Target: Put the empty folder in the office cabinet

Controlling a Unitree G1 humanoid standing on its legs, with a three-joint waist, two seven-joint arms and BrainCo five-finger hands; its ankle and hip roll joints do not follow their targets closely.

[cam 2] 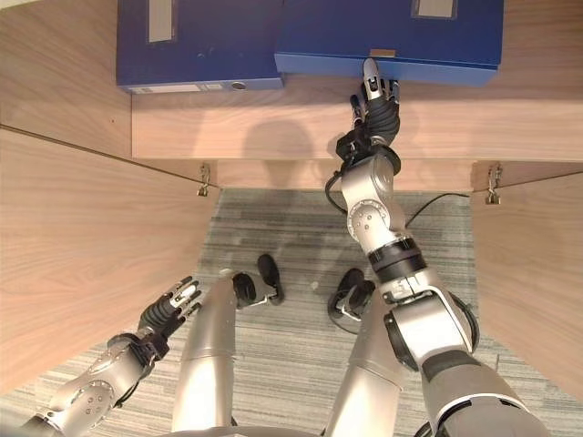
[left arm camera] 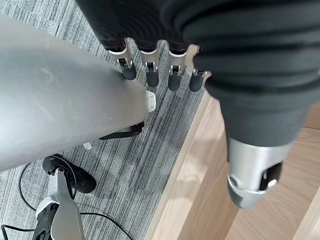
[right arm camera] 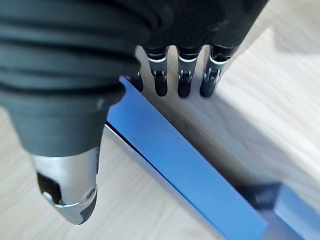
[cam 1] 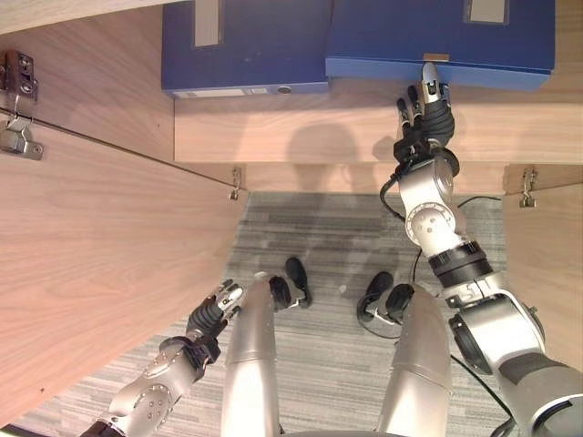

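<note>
A blue folder is at the cabinet shelf, its near edge raised off the shelf and slightly past the shelf's back area. My right hand reaches up to that near edge with straight fingers, and the thumb tip touches the folder's spine; the fingers stand apart from it. The hand is open and holds up the folder's near edge. My left hand hangs low beside my left side over the carpet, fingers relaxed and holding nothing.
A second, darker blue folder lies on the same shelf to the left, next to the first. An open wooden cabinet door stands at the left and another at the right. Grey carpet lies below.
</note>
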